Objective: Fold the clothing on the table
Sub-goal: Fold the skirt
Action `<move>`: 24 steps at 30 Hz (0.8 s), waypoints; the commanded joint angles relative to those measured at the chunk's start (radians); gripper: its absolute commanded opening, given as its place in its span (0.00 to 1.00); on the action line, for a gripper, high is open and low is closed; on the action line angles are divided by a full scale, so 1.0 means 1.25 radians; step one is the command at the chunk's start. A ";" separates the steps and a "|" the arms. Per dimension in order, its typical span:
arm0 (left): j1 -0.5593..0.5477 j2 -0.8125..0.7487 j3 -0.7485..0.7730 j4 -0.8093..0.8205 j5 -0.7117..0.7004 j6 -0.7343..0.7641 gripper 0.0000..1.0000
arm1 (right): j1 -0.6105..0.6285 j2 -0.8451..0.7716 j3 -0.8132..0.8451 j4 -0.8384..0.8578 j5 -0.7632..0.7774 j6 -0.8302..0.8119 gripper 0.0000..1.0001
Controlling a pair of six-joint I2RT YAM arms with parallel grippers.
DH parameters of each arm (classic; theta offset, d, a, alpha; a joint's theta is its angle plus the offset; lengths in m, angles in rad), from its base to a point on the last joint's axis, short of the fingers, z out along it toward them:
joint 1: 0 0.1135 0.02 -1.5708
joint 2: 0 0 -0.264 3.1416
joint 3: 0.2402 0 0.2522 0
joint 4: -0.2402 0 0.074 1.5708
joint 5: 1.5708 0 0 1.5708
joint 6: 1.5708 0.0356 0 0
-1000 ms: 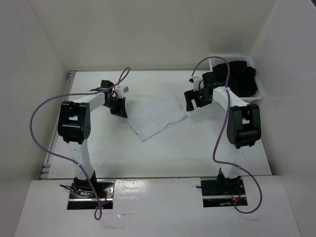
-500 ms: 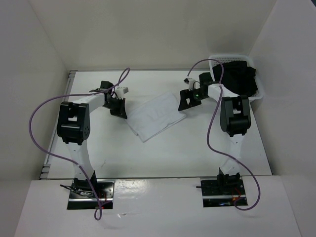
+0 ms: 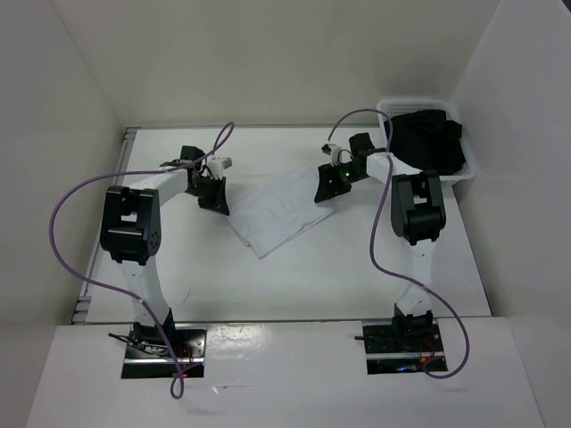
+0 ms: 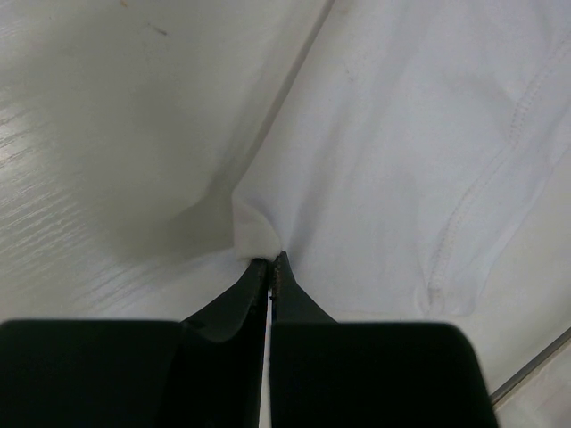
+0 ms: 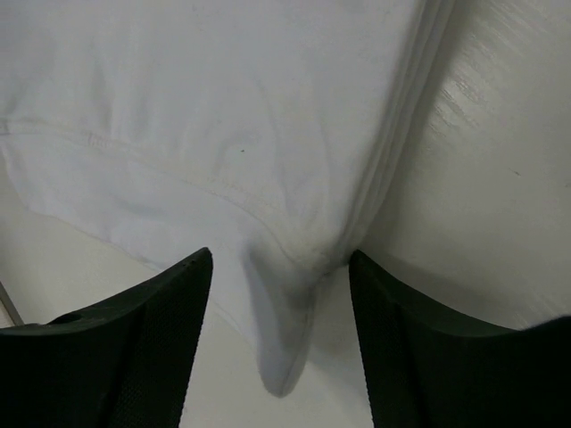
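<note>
White fabric, the clothing [image 3: 281,211], lies as a slanted rectangle at the middle of the table [image 3: 294,276], well apart from the basket [image 3: 473,168] holding a black garment [image 3: 428,143] at the far right. At the cloth's left corner the left gripper [image 4: 270,266] is pinched tight on the fabric, unchanged from a second ago. Meanwhile the right gripper [image 5: 278,267] has travelled left from beside the basket to the cloth's far right corner. Its jaws, wide a second ago, now straddle the bunched, layered edge and are drawing in, not yet pressing it. Judgement: once this second hold is confirmed, a two-handed lift and fold can follow.
</note>
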 commanded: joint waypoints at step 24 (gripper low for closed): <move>-0.023 0.039 0.024 -0.016 0.036 0.006 0.00 | 0.155 -0.191 -0.017 0.082 0.374 0.042 0.00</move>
